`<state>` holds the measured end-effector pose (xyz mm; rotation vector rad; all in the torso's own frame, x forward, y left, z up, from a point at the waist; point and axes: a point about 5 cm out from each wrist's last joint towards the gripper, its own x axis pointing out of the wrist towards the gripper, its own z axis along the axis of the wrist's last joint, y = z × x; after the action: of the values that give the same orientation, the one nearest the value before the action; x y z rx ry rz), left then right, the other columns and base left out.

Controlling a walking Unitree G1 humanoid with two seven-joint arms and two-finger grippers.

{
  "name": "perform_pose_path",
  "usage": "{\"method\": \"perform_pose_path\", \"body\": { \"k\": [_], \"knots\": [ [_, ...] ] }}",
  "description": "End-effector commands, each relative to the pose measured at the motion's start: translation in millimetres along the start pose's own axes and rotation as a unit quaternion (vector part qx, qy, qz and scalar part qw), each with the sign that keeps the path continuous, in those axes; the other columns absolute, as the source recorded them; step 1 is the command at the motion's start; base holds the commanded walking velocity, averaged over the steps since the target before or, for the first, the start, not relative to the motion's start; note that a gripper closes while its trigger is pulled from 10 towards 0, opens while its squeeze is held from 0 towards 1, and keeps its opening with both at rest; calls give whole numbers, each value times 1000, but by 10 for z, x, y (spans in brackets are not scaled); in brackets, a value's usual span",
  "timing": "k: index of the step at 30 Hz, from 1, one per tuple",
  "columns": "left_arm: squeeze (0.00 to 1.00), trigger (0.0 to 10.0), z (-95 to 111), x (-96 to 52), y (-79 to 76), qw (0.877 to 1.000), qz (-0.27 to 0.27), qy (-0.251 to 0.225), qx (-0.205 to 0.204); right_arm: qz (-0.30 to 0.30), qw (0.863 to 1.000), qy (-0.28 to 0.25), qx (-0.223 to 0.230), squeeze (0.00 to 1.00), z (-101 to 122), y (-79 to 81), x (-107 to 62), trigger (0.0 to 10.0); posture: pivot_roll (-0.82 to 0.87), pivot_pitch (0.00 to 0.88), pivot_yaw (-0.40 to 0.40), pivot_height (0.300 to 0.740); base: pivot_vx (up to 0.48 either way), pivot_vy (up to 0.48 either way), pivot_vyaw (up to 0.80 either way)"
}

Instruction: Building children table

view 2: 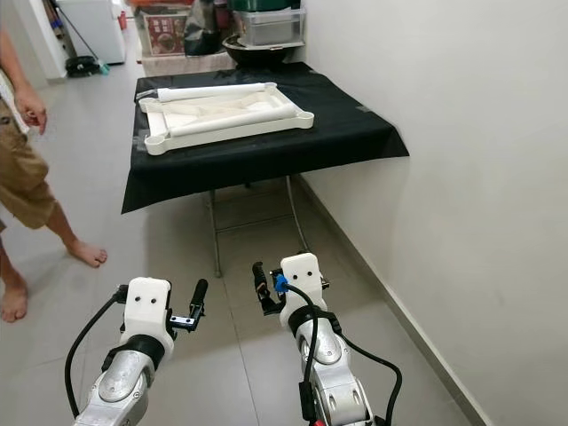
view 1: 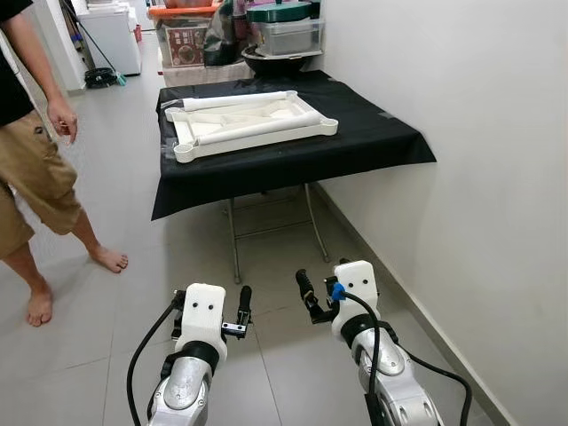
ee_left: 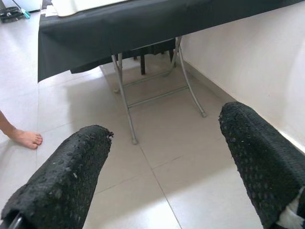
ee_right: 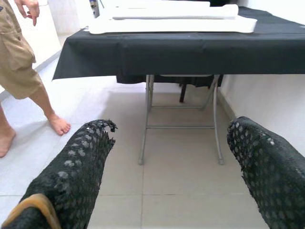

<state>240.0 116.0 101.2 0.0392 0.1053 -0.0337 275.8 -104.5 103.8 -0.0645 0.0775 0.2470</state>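
Observation:
A white child's table top point(view 1: 206, 139) lies upside down on a folding table draped in black cloth point(view 1: 373, 142). Two white leg tubes rest on it, one along the far edge point(view 1: 235, 100) and one nearer point(view 1: 257, 130). Both of my arms are held just above table height over the tiled floor, well short of the table. The left gripper point(view 1: 241, 297) is open, and between its fingers point(ee_left: 71, 176) I see only floor and the table's metal legs point(ee_left: 125, 102). The right gripper point(view 1: 303, 282) is open too, with nothing between its fingers point(ee_right: 81, 167).
A barefoot person in khaki shorts point(view 1: 27, 169) stands at the left, one hand point(view 1: 62, 120) hanging. A white wall point(view 1: 479, 133) runs close along the right. Storage boxes point(view 1: 284, 31) and a white appliance point(view 1: 111, 35) stand behind the table.

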Motion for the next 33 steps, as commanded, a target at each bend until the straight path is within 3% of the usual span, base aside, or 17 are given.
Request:
{"method": "perform_pose_path", "body": {
  "k": [1, 33],
  "knots": [
    [0, 10000, 15, 7, -10, 1000, -5, -5, 6, 1, 1000, 0, 8, 0, -10, 5, 18, 10000, 38, 0, 5, 740, 0, 0, 0],
    [0, 10000, 35, 18, -9, 1000, -10, -10, 6, 9, 1000, -13, 7, 0, 32, 25, 30, 10000, 45, 0, 2, 740, 290, 0, 0]
  ]
}}
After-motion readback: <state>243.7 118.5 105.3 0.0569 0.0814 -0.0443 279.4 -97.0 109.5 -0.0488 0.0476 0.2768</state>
